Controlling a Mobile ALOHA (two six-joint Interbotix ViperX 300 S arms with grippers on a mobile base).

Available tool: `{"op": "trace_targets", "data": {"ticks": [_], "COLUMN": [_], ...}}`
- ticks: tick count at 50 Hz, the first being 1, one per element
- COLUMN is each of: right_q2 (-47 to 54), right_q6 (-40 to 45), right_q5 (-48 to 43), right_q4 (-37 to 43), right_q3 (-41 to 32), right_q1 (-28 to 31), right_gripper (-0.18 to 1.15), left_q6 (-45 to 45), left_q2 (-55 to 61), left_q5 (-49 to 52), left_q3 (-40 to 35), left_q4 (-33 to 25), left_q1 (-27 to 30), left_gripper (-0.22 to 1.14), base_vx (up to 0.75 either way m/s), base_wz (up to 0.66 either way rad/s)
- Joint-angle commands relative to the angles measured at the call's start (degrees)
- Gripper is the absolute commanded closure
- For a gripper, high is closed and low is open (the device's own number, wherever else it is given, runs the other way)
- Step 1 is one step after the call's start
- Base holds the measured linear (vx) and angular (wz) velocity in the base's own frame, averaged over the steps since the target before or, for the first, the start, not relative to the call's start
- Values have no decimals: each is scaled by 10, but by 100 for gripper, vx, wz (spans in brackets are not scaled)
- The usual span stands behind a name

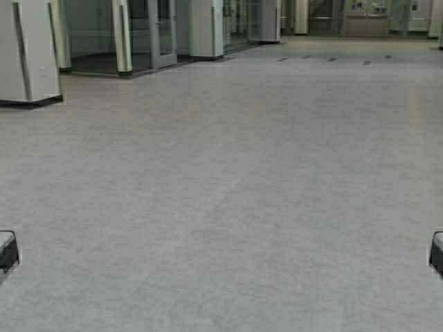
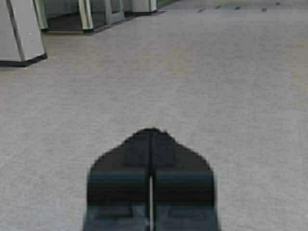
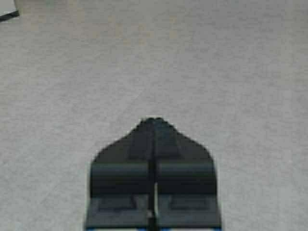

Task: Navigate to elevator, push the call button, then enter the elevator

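A public building lobby: broad speckled grey floor [image 1: 228, 207], white columns [image 1: 31, 52], and glass doors [image 1: 163, 31] beyond.

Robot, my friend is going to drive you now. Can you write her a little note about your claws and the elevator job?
Left claw: shut, holding nothing, parked low at the robot's left side over the grey floor.
Right claw: shut, holding nothing, parked low at the right side.
Elevator and call button: not in any view. Ahead are open floor, white pillars and glass doors far left.
Done: nothing that shows.
Left: find and drive to the elevator, push the button, go in.
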Motion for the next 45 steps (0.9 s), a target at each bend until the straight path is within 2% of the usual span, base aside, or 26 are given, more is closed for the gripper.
{"op": "trace_targets", "data": {"ticks": [1, 17, 45], "right_q2": [-4, -9, -10], "right_q6": [7, 8, 6], "right_q5": [-5, -6, -5], "right_q4": [0, 1, 1], "right_q3": [-11, -11, -4], "right_q1": [1, 0, 1], "right_gripper": [92, 92, 92], "left_q6": [2, 0, 12], "left_q2": [2, 11, 10], "left_q5": [-5, -5, -5], "left_q3": [-6, -6, -22], "left_q4": [-1, -2, -1], "left_q1": [0, 0, 1], "left_gripper": [89, 89, 89], "base_vx": [60, 62, 65], "base_wz": [38, 45, 27]}}
